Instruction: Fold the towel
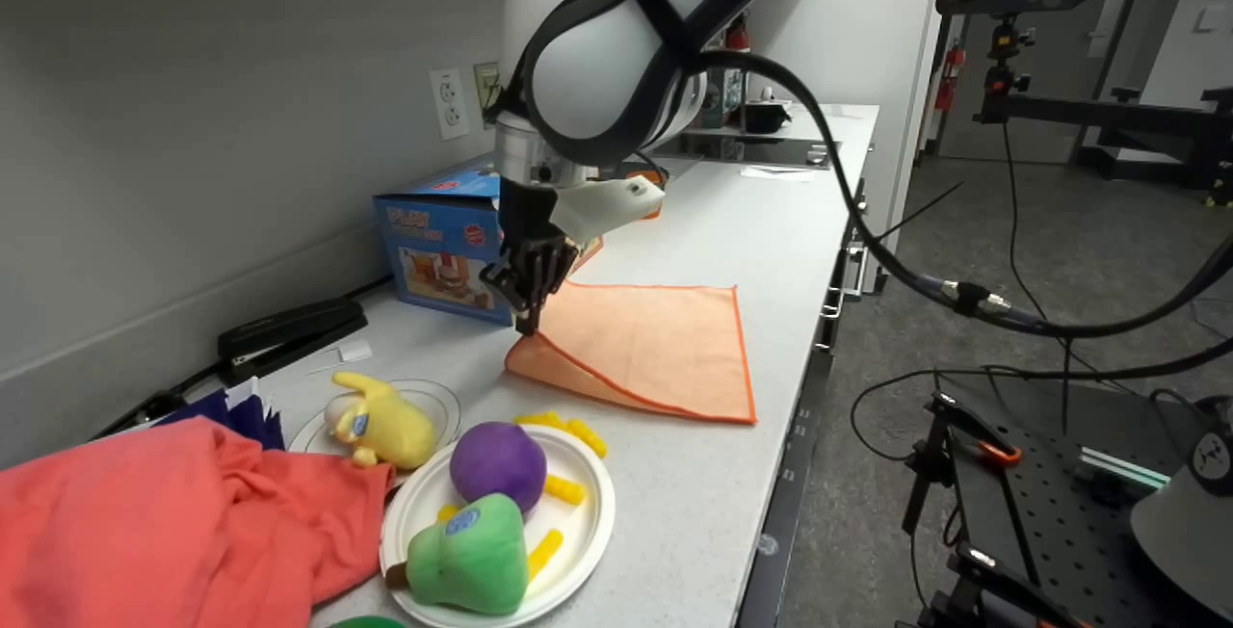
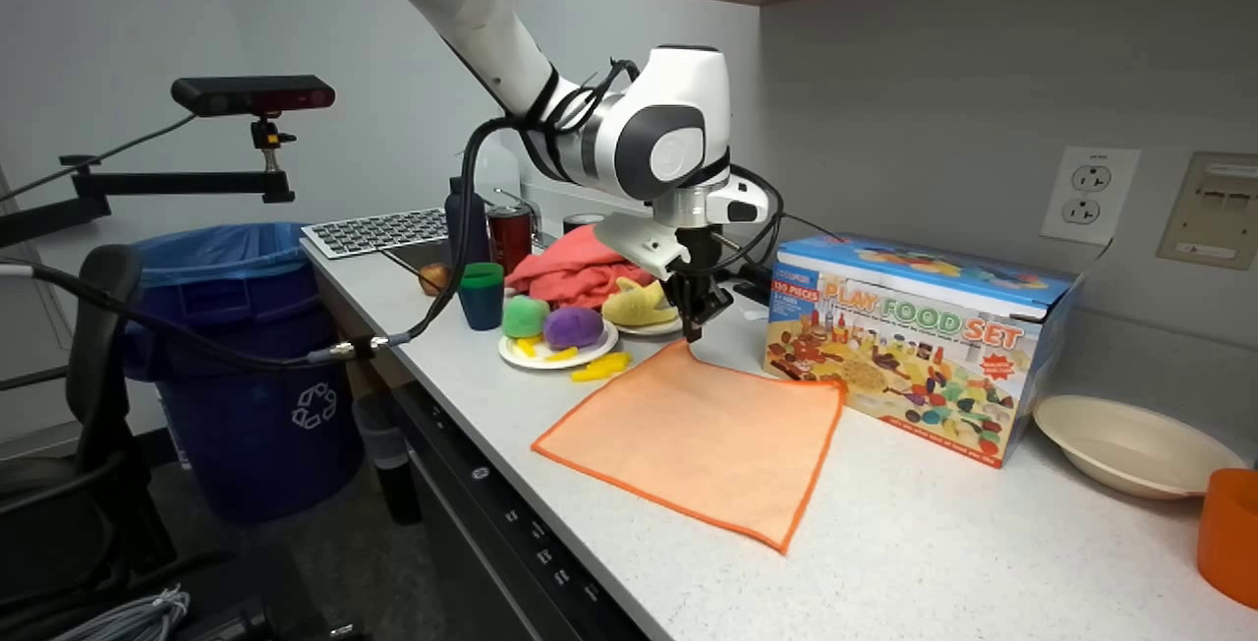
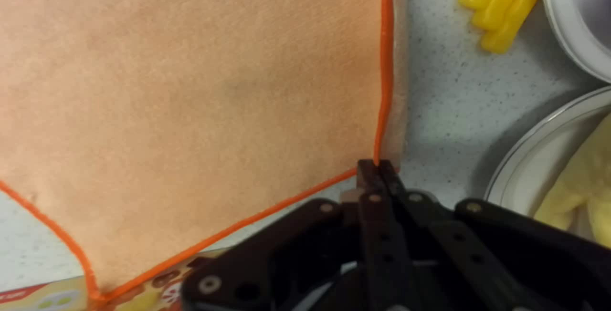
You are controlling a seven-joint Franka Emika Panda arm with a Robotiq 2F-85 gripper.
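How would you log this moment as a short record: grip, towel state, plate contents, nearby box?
grip: pincer pinching a corner of the orange-hemmed towel
towel state: mostly flat on the countertop, raised at the grip; layer count unclear
white plate: holds green plush pear, purple plush toy, yellow sticks
nearby: Play Food Set box, beside the towel

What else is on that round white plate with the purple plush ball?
Besides the purple plush ball, the round white plate holds a green pear-shaped plush toy and yellow toy sticks. Both plush toys hide part of it; what lies beneath cannot be seen.
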